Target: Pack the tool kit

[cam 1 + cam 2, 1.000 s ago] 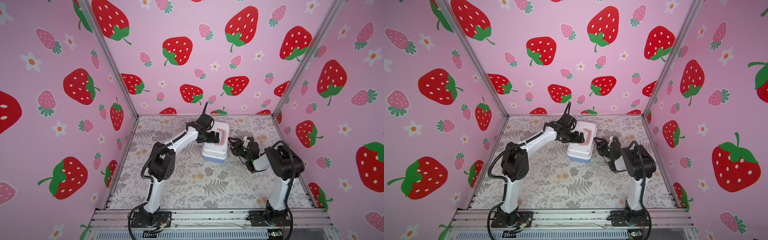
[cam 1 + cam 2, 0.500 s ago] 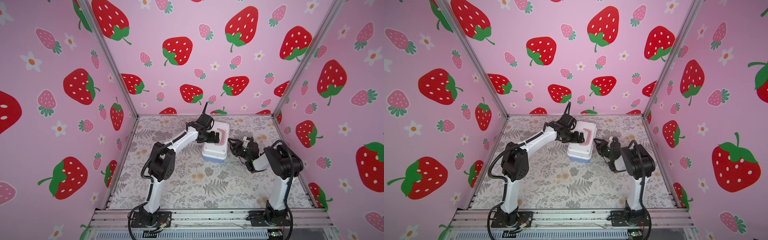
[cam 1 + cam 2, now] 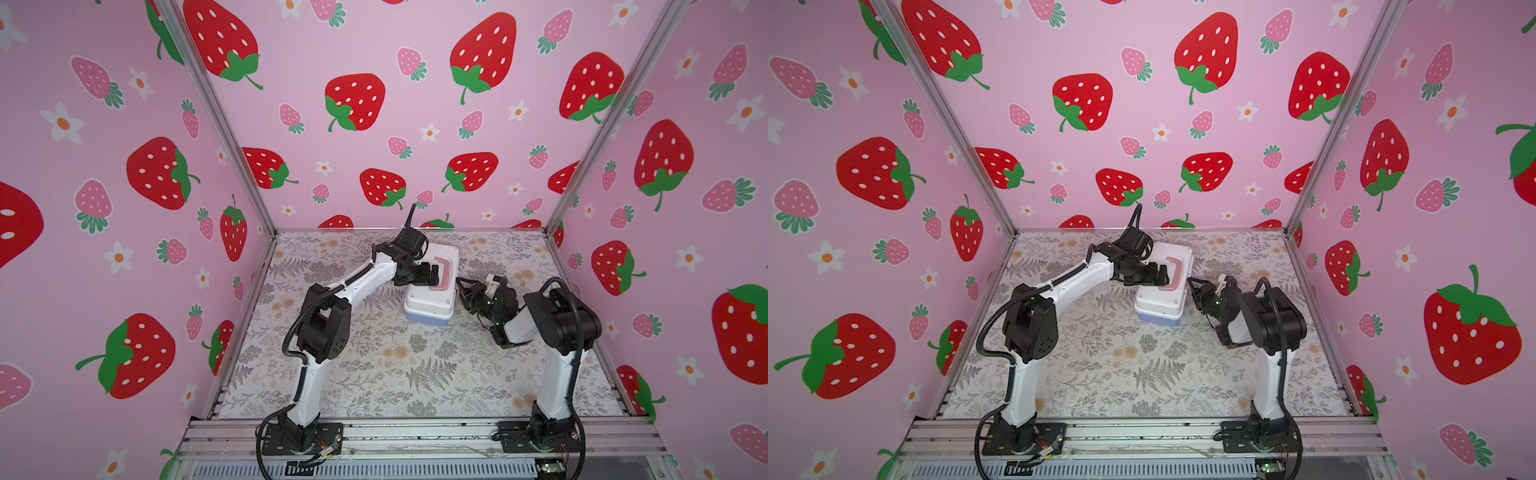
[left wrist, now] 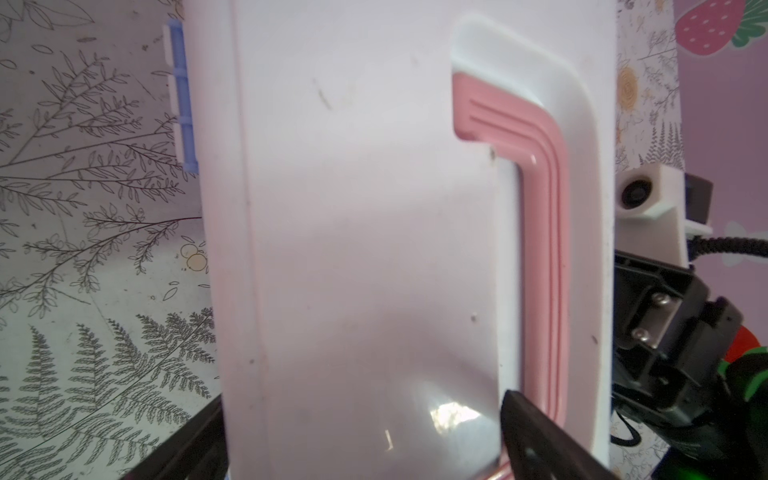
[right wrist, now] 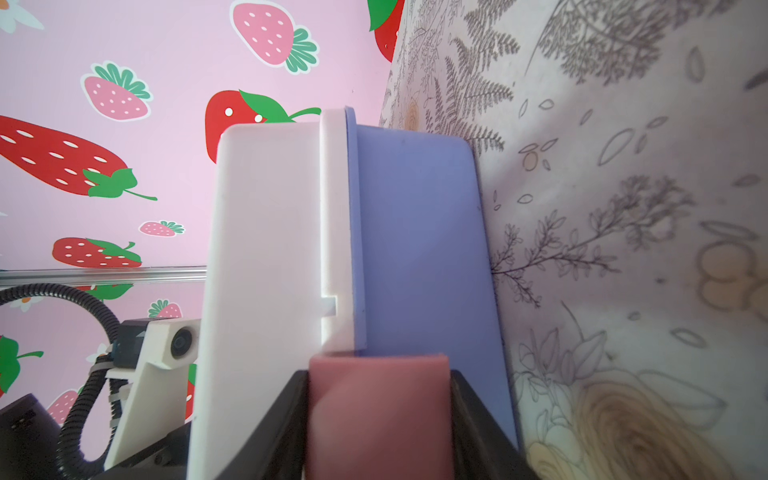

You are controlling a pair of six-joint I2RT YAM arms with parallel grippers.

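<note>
- You'll find the tool kit [image 3: 428, 305] near the middle of both top views [image 3: 1158, 305], sitting flat on the floral table [image 3: 374, 365], its white lid [image 4: 365, 208] down on the blue base [image 5: 419, 249].
- Your left gripper [image 3: 430, 275] reaches in from the left of the frame and hangs over the lid, jaws spread wide with nothing held between them.
- In the left wrist view its two dark fingers [image 4: 536, 440] show along the bottom edge: one beside the lower end of the pink handle [image 4: 540, 232], the other at lower left, off the lid's long edge (whether either tip presses on the plastic you cannot tell).
- The handle lies folded flat in its recess on the right of that frame, and the blue hinge [image 4: 183, 95] shows at upper left.
- Your right gripper [image 3: 460, 286] meets the kit's right-hand side in both top views [image 3: 1192, 286].
- In the right wrist view its jaws are closed on the pink latch [image 5: 378, 415] at bottom centre, one dark finger against each side of it.
- Above the latch in that frame the lid and base meet along a shut seam, with the table's leaf print filling the right side.
</note>
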